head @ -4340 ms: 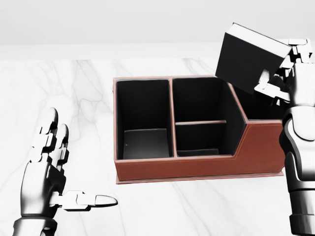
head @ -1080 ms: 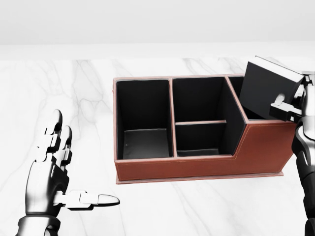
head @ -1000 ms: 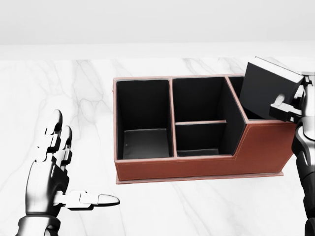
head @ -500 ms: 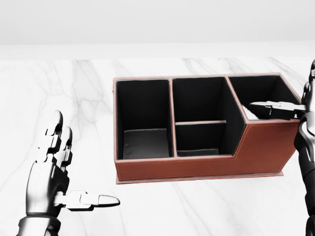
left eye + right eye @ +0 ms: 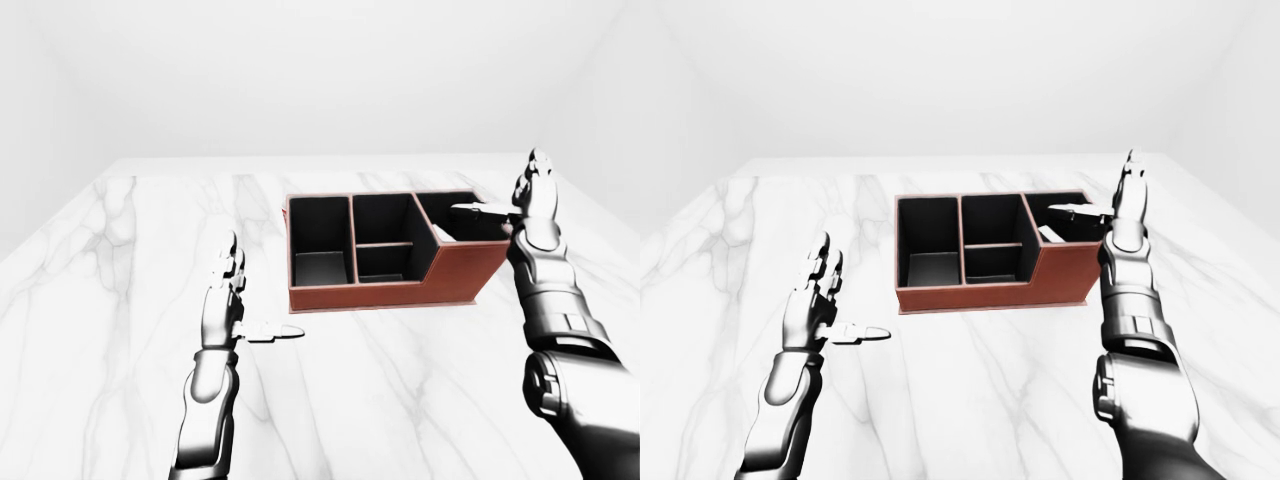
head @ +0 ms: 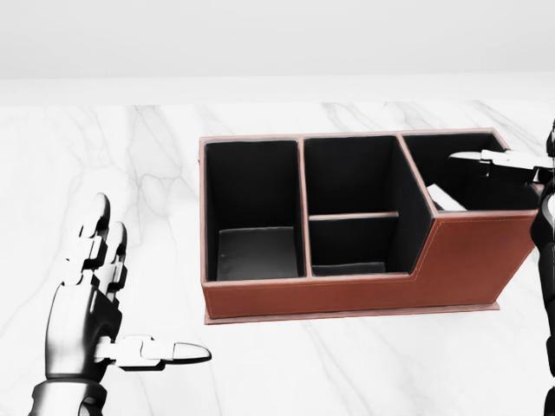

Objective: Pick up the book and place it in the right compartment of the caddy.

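Now one book lying low in the right compartment of one caddy, right hand released beside it, left hand spread over the marble counter.

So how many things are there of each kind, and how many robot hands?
Caddy: 1
Book, lying inside the caddy's right compartment: 1
Robot hands, left hand and right hand, both open: 2
Marble table: 1
Total: 5
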